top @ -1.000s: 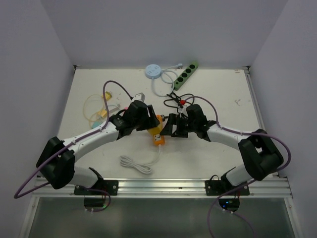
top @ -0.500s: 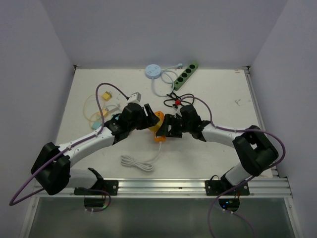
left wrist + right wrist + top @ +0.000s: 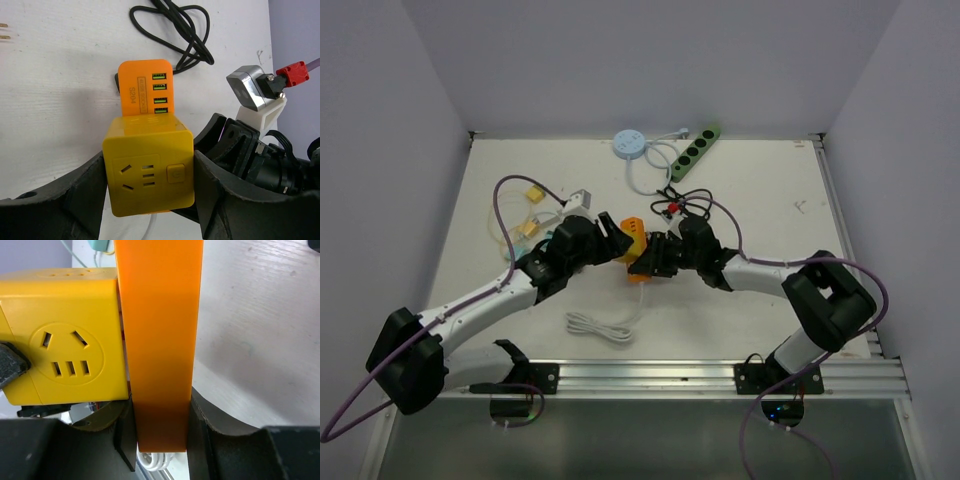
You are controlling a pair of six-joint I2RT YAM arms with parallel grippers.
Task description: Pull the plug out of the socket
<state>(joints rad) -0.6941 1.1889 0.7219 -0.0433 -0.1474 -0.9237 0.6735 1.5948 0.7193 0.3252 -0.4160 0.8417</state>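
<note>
Left hand grips yellow plug, right hand grips orange socket touching it.

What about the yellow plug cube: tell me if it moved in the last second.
Yes. In the top view the yellow plug cube has shifted toward the far edge, closer to the green power strip.
</note>
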